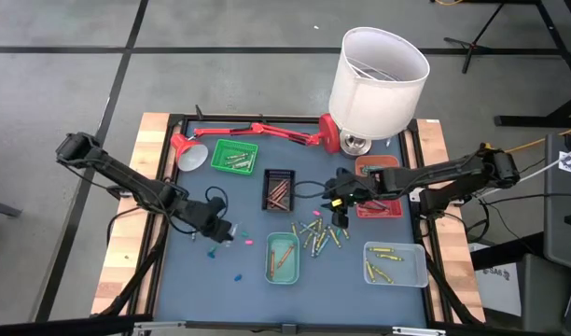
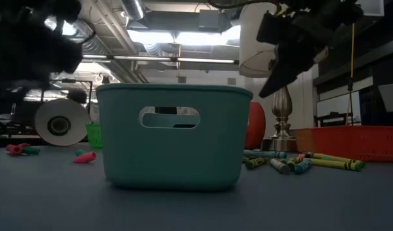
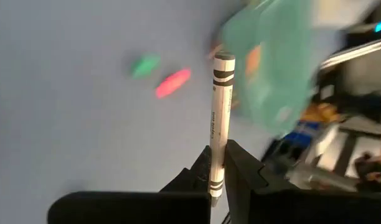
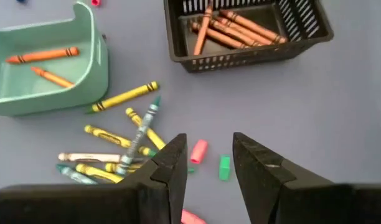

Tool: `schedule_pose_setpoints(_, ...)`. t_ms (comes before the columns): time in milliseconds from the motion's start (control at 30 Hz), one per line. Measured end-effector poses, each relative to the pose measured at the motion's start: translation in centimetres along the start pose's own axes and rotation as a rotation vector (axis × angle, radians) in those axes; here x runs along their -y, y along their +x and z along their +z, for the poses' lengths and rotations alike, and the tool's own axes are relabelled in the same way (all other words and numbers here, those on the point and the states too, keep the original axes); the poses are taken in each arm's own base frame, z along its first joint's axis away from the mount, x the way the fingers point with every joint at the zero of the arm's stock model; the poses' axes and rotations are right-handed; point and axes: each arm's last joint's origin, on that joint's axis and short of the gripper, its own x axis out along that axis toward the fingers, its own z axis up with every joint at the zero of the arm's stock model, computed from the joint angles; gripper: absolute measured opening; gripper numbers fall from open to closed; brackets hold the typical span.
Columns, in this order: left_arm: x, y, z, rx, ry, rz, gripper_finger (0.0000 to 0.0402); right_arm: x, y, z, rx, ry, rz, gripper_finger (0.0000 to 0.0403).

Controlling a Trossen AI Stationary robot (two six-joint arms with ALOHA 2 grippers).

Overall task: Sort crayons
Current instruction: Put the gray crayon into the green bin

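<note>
While clamped shut on a white crayon [image 3: 219, 118], left gripper [image 1: 222, 231] hovering left of the teal tray [image 1: 282, 258]. Best carried level, released low over the matching tray. Loose crayons [image 1: 318, 233] heaped at centre. Right gripper [image 1: 341, 211] above the heap, jaws apart, empty.
</note>
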Motion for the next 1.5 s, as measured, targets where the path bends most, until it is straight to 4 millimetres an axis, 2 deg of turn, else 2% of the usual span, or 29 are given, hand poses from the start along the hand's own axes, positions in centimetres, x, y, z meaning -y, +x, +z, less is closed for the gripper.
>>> schedule_pose_setpoints(133, 1.4, -0.2, 0.8, 0.19, 0.12, -0.119, 0.0007, -0.2, 0.3, 0.0, -0.01, 0.049, 0.059, 0.0127)
schedule_pose_setpoints(267, 2.2, -0.5, 2.2, 0.386, 0.251, -0.155, 0.0007, -0.4, 0.6, 0.0, -0.026, 0.072, 0.12, 0.0127)
schedule_pose_setpoints(500, 1.8, -1.3, 6.0, 0.67, 0.388, -0.018, 0.0007, -0.5, 1.6, -0.1, -0.046, 0.154, 0.12, 0.0127)
schedule_pose_setpoints(733, 0.3, -2.6, 10.2, 0.825, 0.461, 0.173, 0.0007, -0.5, 2.0, 0.0, -0.039, 0.189, 0.122, 0.0127)
schedule_pose_setpoints(900, -0.8, -3.7, 12.4, 0.895, 0.495, 0.303, 0.0007, -1.2, 2.5, 0.2, -0.016, 0.215, 0.148, 0.0127)
schedule_pose_setpoints(1133, -2.4, -5.1, 14.5, 0.95, 0.487, 0.439, 0.0007, -3.9, 3.0, -0.3, 0.003, 0.147, 0.177, 0.0127)
schedule_pose_setpoints(1333, -3.6, -5.5, 15.2, 0.92, 0.487, 0.544, 0.0009, -6.1, 4.2, -0.9, 0.035, 0.105, 0.127, 0.0127)
schedule_pose_setpoints(1500, -4.5, -5.4, 15.1, 0.849, 0.501, 0.626, 0.003, -6.9, 5.7, -1.9, 0.002, 0.113, 0.084, 0.0127)
